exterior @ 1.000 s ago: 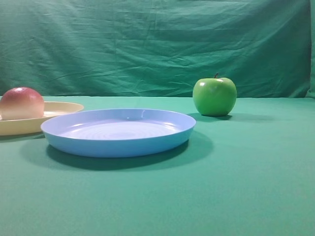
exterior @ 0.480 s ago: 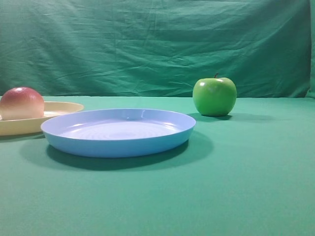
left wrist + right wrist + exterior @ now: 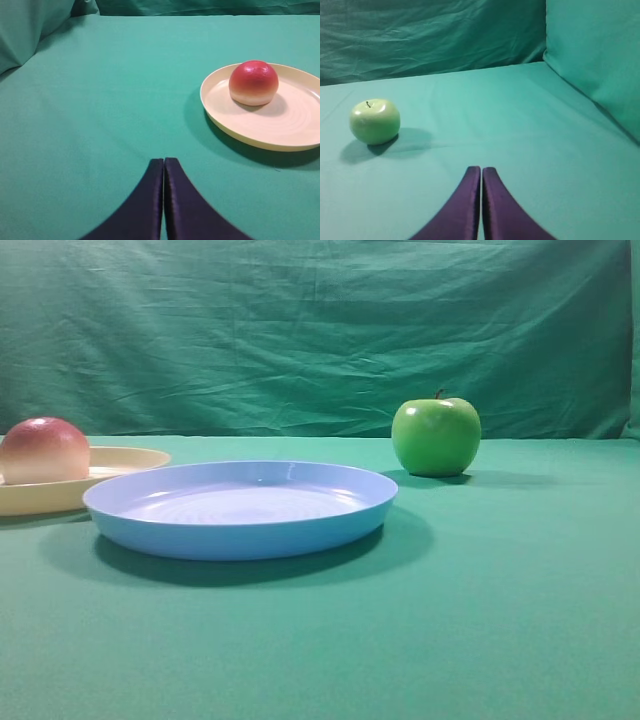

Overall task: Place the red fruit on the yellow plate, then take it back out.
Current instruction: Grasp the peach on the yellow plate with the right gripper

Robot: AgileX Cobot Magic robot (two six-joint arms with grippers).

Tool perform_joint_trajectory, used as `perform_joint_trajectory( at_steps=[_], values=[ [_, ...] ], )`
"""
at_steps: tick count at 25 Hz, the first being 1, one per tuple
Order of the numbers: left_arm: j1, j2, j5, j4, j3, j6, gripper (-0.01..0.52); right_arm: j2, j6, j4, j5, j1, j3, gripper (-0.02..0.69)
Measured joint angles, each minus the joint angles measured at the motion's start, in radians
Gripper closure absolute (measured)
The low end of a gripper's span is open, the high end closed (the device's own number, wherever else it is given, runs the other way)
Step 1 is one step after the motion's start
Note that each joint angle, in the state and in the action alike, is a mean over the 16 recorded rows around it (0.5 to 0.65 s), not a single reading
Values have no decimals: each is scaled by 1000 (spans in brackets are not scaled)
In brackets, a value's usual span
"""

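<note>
The red fruit point(image 3: 253, 82) is sitting on the yellow plate point(image 3: 295, 125), off toward its far-left part, so the remaining job is probably lifting it back out. Nearest the left wrist camera, the left pincer point(image 3: 164, 165) is resting closed and empty over the green tabletop point(image 3: 100, 110), well apart from the plate; the right pincer point(image 3: 481, 172) is likewise closed on nothing. The glossy, rounded fruit could be slipping or rolling if pinched off-centre, and a low approach risks nudging the light plate. The blue plate point(image 3: 240, 530) is holding nothing; farther back, the green apple point(image 3: 436, 436) is standing alone.
</note>
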Motion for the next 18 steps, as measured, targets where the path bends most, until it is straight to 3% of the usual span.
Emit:
perform_joint_trajectory(
  at_steps=[18],
  values=[
    [0,0,0,0,0,0,514,0,-348,288,49,0,0,665]
  ],
)
